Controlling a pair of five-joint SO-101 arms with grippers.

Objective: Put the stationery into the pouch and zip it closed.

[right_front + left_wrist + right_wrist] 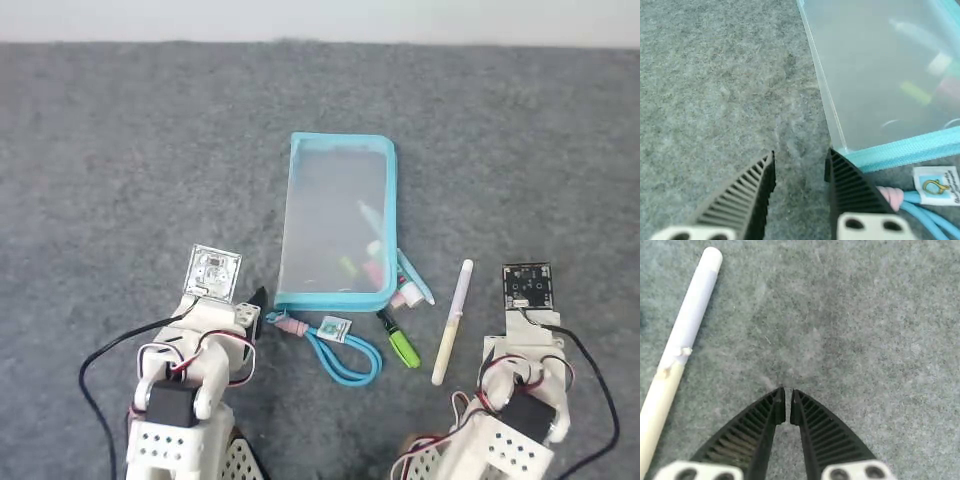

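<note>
Now your pouch (320,185) holds markers (368,216); left hand (799,167), half-parted, just off its corner; right hand (787,401), nearly closed, beside white pen (687,325).

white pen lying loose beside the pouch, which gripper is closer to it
Right. The right gripper sits just beside the white pen, apart from it; the left gripper is at a corner on the other side of the pouch.

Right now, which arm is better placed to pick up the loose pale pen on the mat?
Right. The pen lies just beside the right gripper, whose jaws are shut and would need opening. The left gripper sits open at a corner of the pouch, farther from the pen.
</note>
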